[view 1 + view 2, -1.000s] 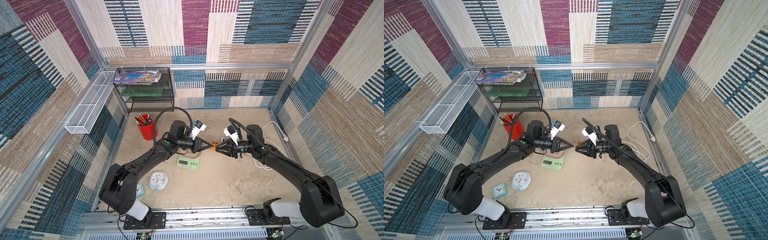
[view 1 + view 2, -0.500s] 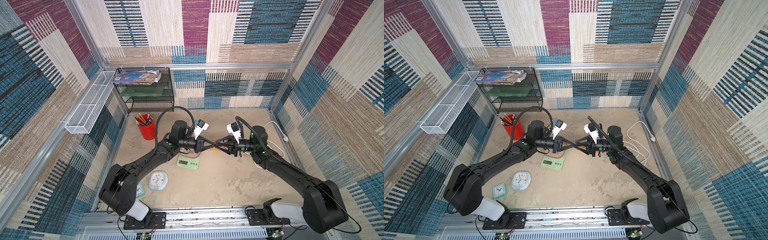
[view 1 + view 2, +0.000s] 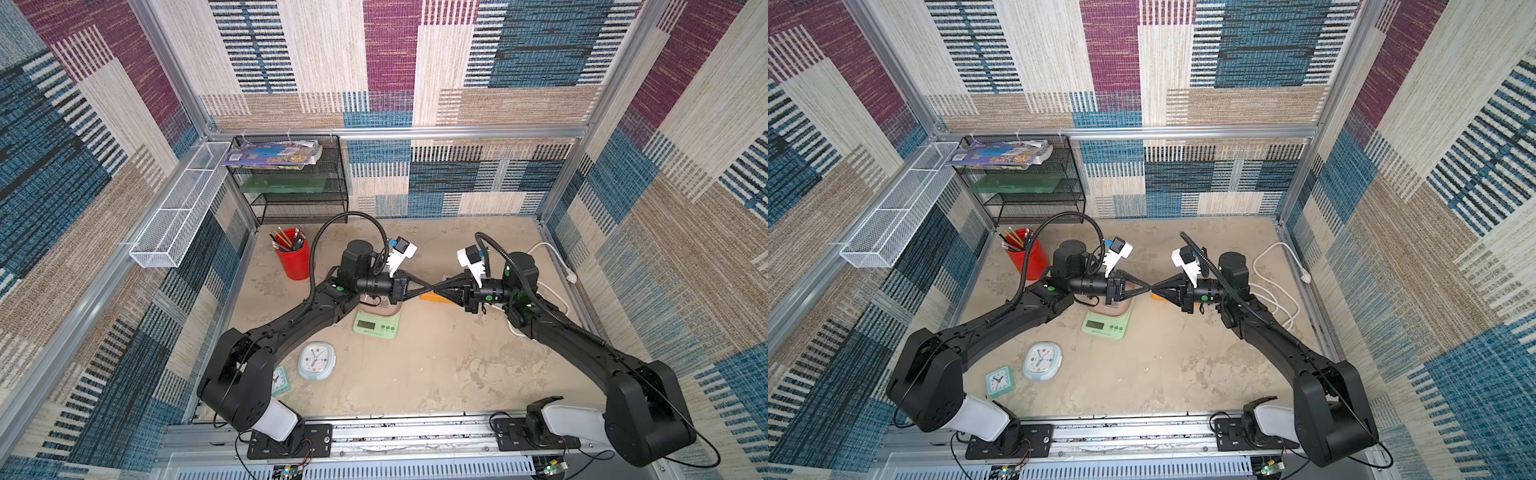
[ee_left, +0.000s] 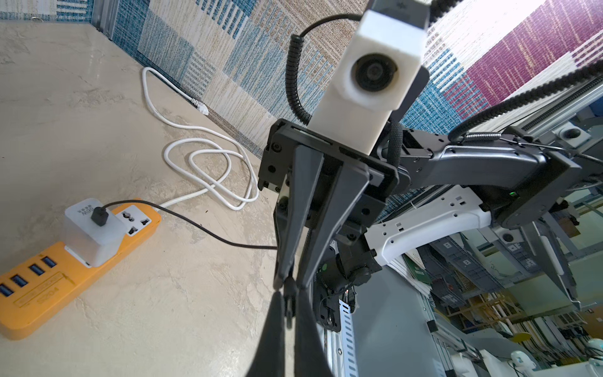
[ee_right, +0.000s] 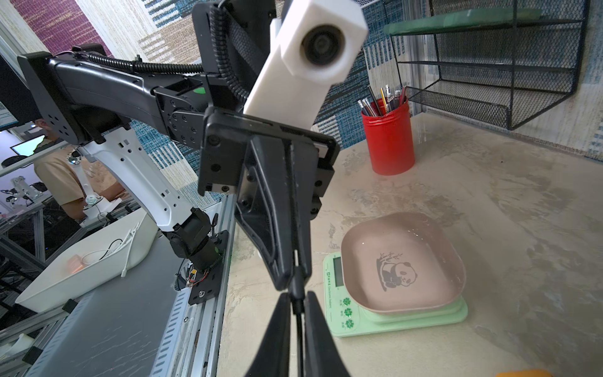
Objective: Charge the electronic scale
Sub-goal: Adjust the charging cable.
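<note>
scale (image 3: 376, 326), mint-green under its pink panda tray (image 5: 403, 264), lay on the table (image 3: 436, 365) with no lead in it, just beneath the left arm. within the last second the right gripper (image 3: 439, 288) had met the left gripper (image 3: 428, 286) tip to tip and was still closing. the left fingers now pinched the black charging cable (image 4: 202, 228) at its free end, probably a regrasp before plugging. counted: one scale, one cable, one white adapter (image 4: 93, 235) on one orange power strip (image 4: 42, 287), one round clock (image 3: 1042, 360), one square clock (image 3: 999, 380), one red pencil cup (image 3: 294, 259).

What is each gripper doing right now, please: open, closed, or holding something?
Left gripper: closed on the black cable at its plug end.
Right gripper: still closing on the same black cable, tip to tip with the left.
</note>
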